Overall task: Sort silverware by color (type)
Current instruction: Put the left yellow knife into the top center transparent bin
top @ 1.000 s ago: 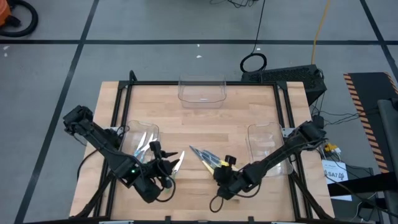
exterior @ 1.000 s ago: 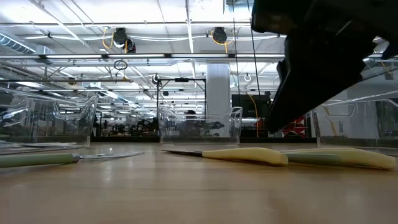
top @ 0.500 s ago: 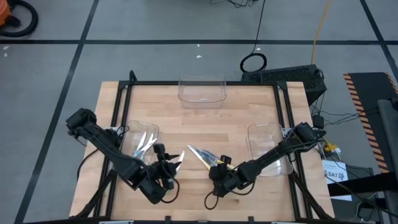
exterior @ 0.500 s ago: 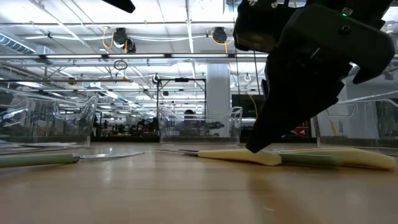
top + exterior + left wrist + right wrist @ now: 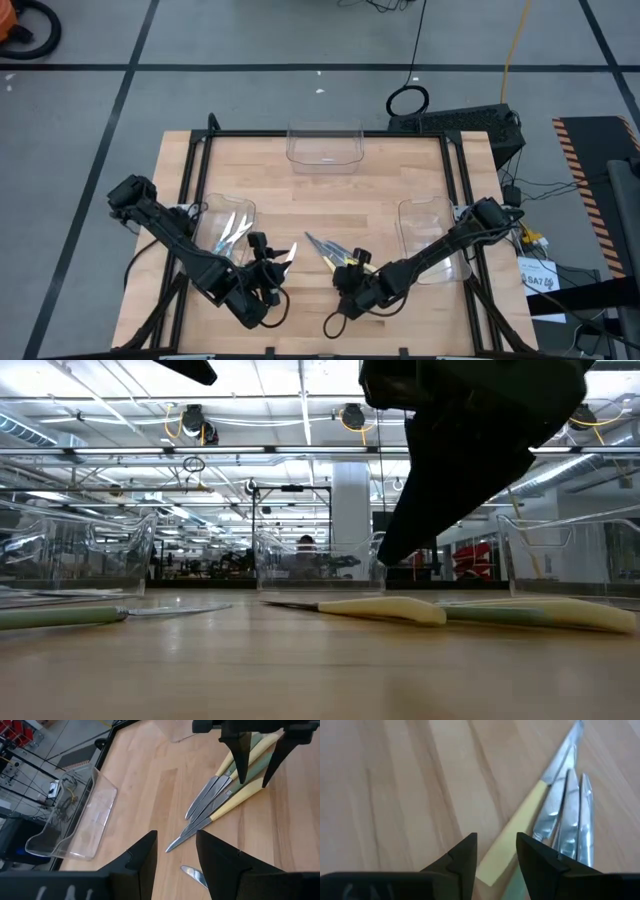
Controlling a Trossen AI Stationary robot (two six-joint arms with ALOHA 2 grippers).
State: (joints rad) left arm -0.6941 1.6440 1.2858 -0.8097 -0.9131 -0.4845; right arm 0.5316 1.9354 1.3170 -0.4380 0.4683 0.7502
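Observation:
Several knives with yellow and green handles (image 5: 328,251) lie side by side on the table's middle, blades toward the far left. My right gripper (image 5: 351,272) is open just above their handle ends. Its fingers stand on either side of a yellow handle (image 5: 504,854) without touching it. The low view shows a fingertip (image 5: 388,555) clear above that knife (image 5: 385,608). My left gripper (image 5: 266,258) is open and empty, high over the table to the left of the knives. A green-handled utensil (image 5: 60,617) lies beside it. Several utensils lie in the left bin (image 5: 228,226).
A clear bin (image 5: 324,144) stands at the table's far edge and another (image 5: 424,232) at the right side. The left clear bin stands close behind my left arm. Bare wood lies between the knives and the far bin.
My right gripper has moved toward the table's left edge, along the knife handles. It dipped to the yellow handle half a second ago and has since risen clear. The yellow-handled knife has slid slightly toward the table's left.

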